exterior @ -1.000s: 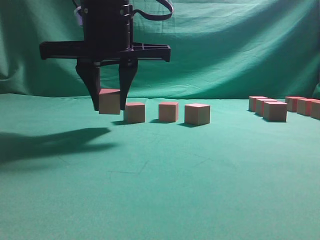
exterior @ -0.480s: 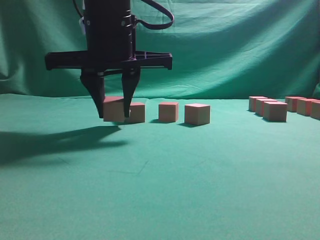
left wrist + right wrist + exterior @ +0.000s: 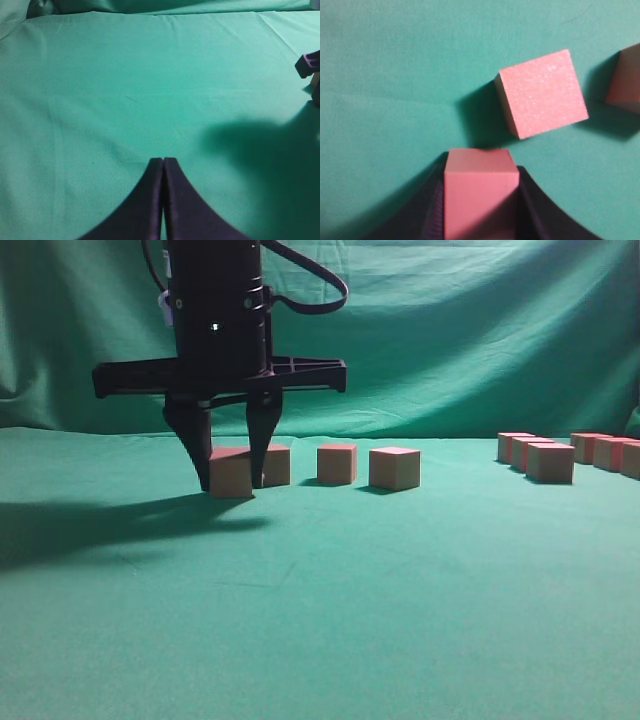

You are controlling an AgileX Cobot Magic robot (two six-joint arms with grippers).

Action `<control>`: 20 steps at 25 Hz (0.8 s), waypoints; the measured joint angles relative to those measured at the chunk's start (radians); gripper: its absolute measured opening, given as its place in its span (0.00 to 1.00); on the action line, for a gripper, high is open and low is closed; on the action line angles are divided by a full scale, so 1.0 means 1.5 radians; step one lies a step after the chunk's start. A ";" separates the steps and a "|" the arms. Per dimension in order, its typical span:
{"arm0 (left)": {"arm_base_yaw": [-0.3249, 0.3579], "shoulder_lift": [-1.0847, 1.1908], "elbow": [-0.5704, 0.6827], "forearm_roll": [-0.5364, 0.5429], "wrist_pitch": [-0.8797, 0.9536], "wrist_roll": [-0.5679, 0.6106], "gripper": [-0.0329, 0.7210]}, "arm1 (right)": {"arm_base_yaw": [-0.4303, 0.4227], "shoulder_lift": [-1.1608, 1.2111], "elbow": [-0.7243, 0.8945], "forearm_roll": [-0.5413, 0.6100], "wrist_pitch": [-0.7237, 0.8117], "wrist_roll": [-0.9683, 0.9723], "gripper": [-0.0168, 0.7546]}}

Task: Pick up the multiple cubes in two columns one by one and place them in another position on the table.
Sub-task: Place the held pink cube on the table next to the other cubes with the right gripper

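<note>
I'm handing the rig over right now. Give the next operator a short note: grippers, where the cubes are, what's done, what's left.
Right gripper: shut on a cube, low at the left end of the placed row.
Left gripper: shut, empty, over bare table.
Done: three placed cubes stand in a row right of the held one.
Left: release this cube, then move the remaining cubes from the far right, one by one.

The exterior view is dim and soft; a long shadow is thrown left of the jaws across the table point(image 3: 400, 620). Wrist views are brighter, with dark shadow cast right of the left jaws and left of the right jaws
</note>
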 joint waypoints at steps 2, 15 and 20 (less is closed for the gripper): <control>0.000 0.000 0.000 0.000 0.000 0.000 0.04 | 0.000 0.000 0.000 0.000 -0.001 0.000 0.36; 0.000 0.000 0.000 0.000 0.000 0.000 0.04 | 0.000 0.000 0.000 0.003 -0.014 -0.003 0.60; 0.000 0.000 0.000 0.000 0.000 0.000 0.04 | 0.000 0.000 0.000 0.008 -0.005 -0.018 0.64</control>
